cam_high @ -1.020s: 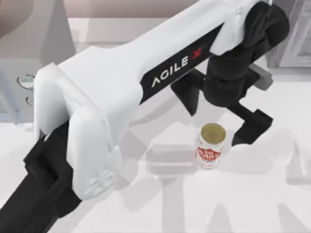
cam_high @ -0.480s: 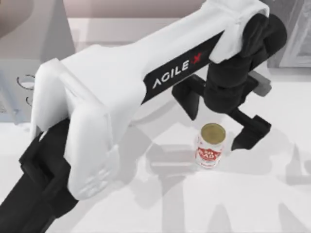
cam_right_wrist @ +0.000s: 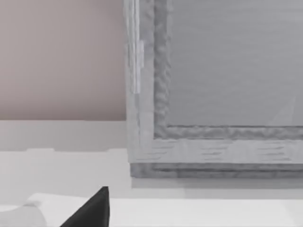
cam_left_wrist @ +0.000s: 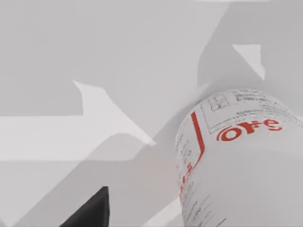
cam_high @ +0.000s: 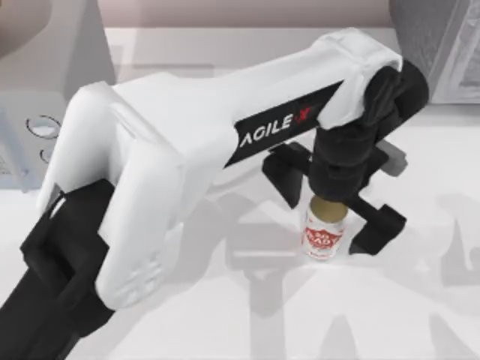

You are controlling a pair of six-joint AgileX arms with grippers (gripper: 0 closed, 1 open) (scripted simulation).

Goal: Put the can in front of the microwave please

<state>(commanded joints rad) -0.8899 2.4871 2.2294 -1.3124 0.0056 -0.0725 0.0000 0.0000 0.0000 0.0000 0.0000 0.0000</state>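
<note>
The can [cam_high: 323,238] stands upright on the white table, right of centre; its white side with red lettering shows close up in the left wrist view [cam_left_wrist: 241,165]. My left arm reaches across from the lower left. Its gripper [cam_high: 334,202] is open and hangs just above the can, one black finger [cam_high: 289,174] on each side, and the wrist hides only the back edge of the gold top. The microwave [cam_high: 45,67] is the light-grey box at the far left, its two dials facing the table. In the right wrist view one dark fingertip [cam_right_wrist: 90,210] of my right gripper shows, well away from the can.
A darker speckled-grey box [cam_high: 442,45] with a pale framed panel stands at the back right; the right wrist view faces it [cam_right_wrist: 218,85]. The left arm's white body covers the table's middle. Only a small strip of open table shows in front of the microwave.
The left gripper has come down and slightly left over the can. Its fingers now straddle the can and its wrist covers part of the gold top. The can has not moved.
</note>
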